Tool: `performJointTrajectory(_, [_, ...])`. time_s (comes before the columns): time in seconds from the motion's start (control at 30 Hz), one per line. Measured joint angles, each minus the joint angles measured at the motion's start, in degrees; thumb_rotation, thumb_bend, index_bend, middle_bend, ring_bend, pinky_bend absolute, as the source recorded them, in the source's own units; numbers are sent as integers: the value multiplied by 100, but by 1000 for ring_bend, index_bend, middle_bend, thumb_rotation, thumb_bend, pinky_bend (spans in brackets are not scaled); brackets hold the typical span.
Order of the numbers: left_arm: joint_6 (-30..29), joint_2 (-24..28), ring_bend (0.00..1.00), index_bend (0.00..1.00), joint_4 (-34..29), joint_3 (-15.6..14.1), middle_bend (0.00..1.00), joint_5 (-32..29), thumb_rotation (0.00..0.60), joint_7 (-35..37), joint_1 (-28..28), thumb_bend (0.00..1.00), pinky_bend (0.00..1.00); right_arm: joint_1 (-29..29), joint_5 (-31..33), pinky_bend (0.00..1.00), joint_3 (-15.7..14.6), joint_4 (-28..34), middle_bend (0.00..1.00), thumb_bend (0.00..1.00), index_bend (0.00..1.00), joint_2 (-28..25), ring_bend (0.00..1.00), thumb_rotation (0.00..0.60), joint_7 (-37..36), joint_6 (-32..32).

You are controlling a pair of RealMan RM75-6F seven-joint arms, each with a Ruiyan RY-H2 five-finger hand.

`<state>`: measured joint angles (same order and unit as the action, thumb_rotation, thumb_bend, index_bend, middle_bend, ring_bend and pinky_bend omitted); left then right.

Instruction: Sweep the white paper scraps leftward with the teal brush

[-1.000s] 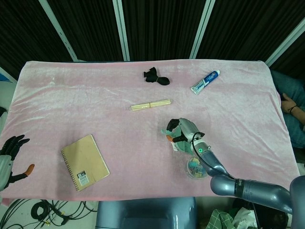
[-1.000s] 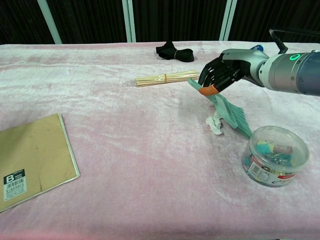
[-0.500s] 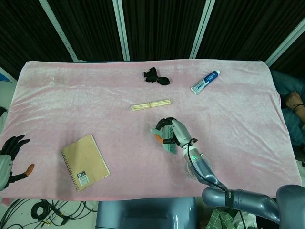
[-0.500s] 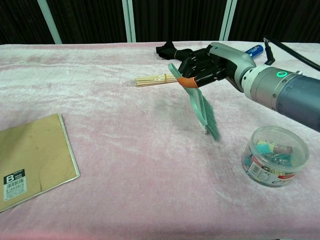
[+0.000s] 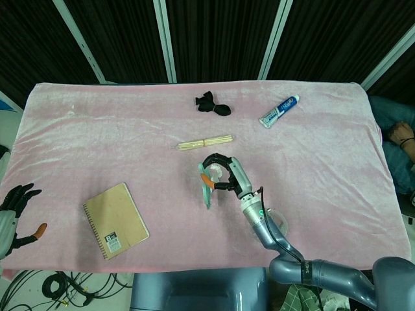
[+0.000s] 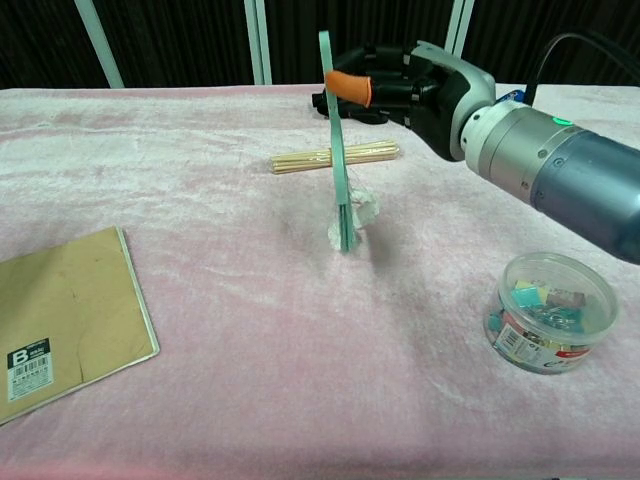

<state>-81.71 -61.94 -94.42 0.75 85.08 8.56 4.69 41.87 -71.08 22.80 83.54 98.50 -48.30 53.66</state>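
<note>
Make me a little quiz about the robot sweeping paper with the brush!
1. True or false: the right hand holds the teal brush.
2. What lies nearest the bundle of sticks? A) notebook B) paper scraps C) plastic tub
3. Fill in: the left hand holds ____.

Key: 1 true; 2 B; 3 nothing.

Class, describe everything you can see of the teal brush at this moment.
The teal brush is slim, flat and looks like plastic. It stands nearly upright, seen edge-on in the chest view, its handle gripped at the top by the right hand. Its bristle end points down to the pink cloth, right against the crumpled white paper scraps, near the bundle of wooden sticks.
</note>
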Motion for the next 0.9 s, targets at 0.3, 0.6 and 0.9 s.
performJointTrajectory(0.3, [-8, 4, 0, 184, -11, -7, 86, 10, 600, -16, -3, 302, 295, -33, -592, 141, 169, -416, 656, 484, 814, -410, 374, 600, -243, 234])
performJointTrajectory(0.6, [16, 7, 0, 186, -40, -11, 86, -13, 600, -69, 1, 302, 298, 27, -1197, 141, -299, -1181, 656, 485, 814, -1059, 375, 600, 1175, 260])
performJointTrajectory(0.9, [29, 15, 0, 188, -65, -12, 86, -32, 600, -85, 1, 302, 301, 206, -1008, 141, -696, -1142, 654, 485, 814, -1616, 375, 600, 2871, -599])
